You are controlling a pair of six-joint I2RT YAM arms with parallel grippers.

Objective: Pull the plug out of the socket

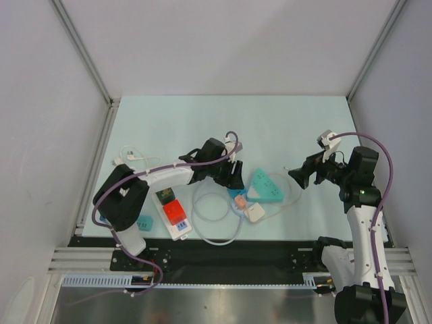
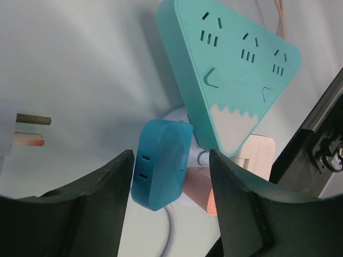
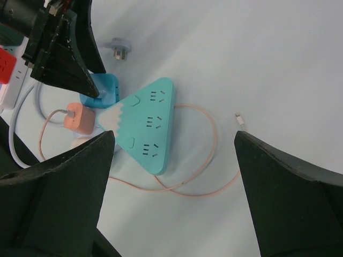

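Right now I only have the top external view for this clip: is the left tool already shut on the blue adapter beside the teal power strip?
Observer: No. The left wrist view shows the blue adapter between the open fingers of the left tool, with a clear gap on the adapter's right side.
Operator: Is anything plugged into the strip's top face?
Observer: No. All three outlets on top of the teal triangular power strip are empty, and the adapter stands at the strip's white-patterned end.
Operator: And the right tool?
Observer: The right wrist view shows the right tool wide open above the strip, touching nothing.
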